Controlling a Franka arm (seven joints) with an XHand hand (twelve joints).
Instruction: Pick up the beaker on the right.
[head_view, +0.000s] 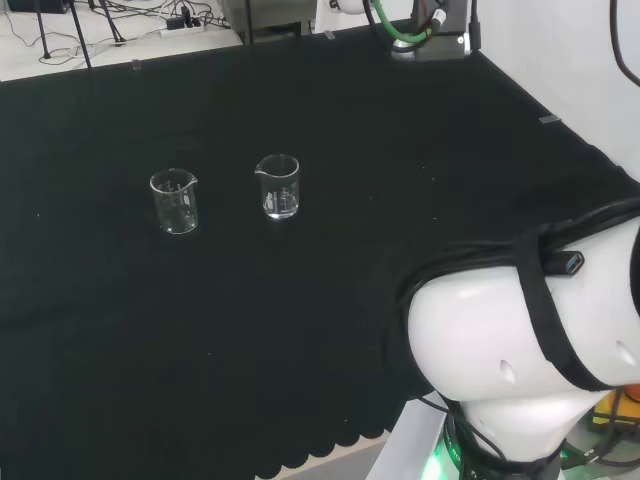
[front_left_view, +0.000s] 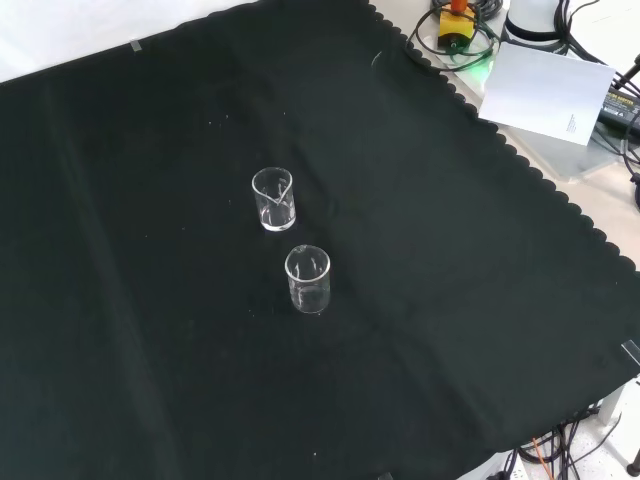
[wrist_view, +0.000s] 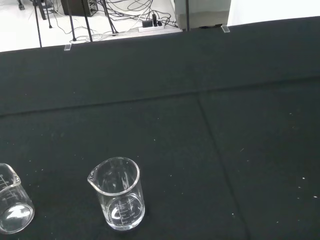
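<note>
Two clear glass beakers stand upright on the black cloth of my counter (head_view: 330, 120), both empty as far as I can see, near each other but not touching. In the head view they sit side by side: the right beaker (head_view: 278, 186), which is the one I am after, and the left beaker (head_view: 175, 201), slightly nearer the camera. The front view turns that pair into a line, one behind the other: the right beaker (front_left_view: 273, 198) is the farther, higher one, and the left beaker (front_left_view: 308, 279) is the nearer one.

The front view also takes in the scalloped edge of the cloth and a white sheet of paper (front_left_view: 545, 93) lying off the cloth at upper right. The head view gives my own big white arm link (head_view: 520, 340) at lower right, with a black cable strapped across it.

From my wrist camera the right beaker (wrist_view: 118, 193) is close, its spout and printed scale plain, and the left beaker (wrist_view: 12, 207) is cut by the picture's edge beside it. Whether my fingers are open or closed I cannot tell.
</note>
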